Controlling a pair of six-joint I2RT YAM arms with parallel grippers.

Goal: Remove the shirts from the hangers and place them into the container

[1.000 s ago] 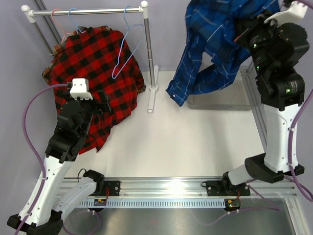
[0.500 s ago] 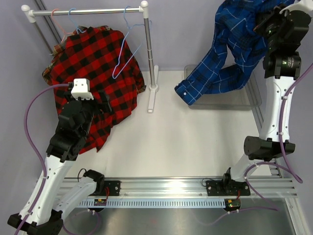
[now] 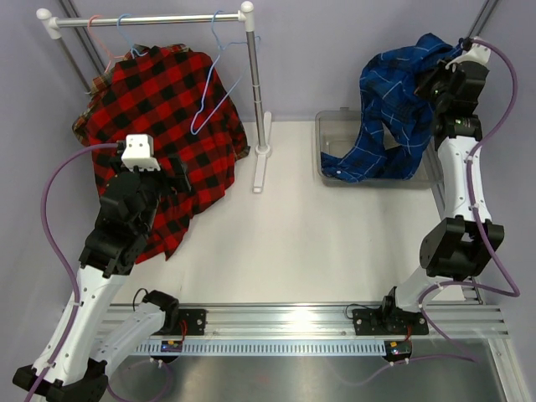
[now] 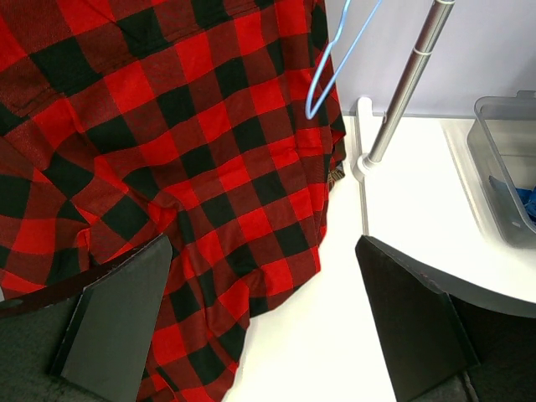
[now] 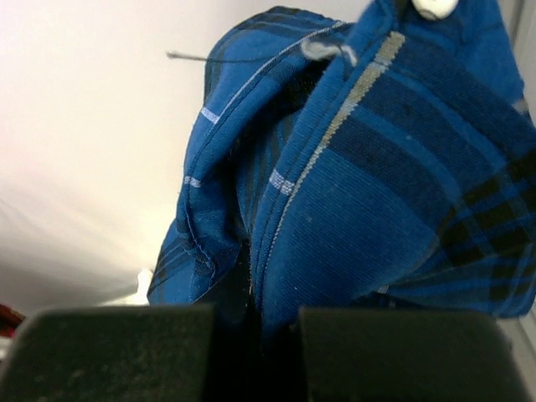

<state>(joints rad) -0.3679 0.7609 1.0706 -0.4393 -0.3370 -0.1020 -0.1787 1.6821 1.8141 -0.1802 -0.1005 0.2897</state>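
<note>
Right gripper (image 5: 251, 322) clamps blue shirt (image 3: 389, 92), half in bin (image 3: 328, 138). Left gripper (image 4: 264, 251) gapes wide, empty; red shirt (image 3: 159, 92) not yet unhung, far left.

a robotics lab bench: a white tabletop (image 3: 318, 243) boxed in by plain lilac walls (image 3: 335, 50), with a slotted aluminium mounting rail (image 3: 285, 316) along its near edge and looping purple cables (image 3: 43, 213).
</note>
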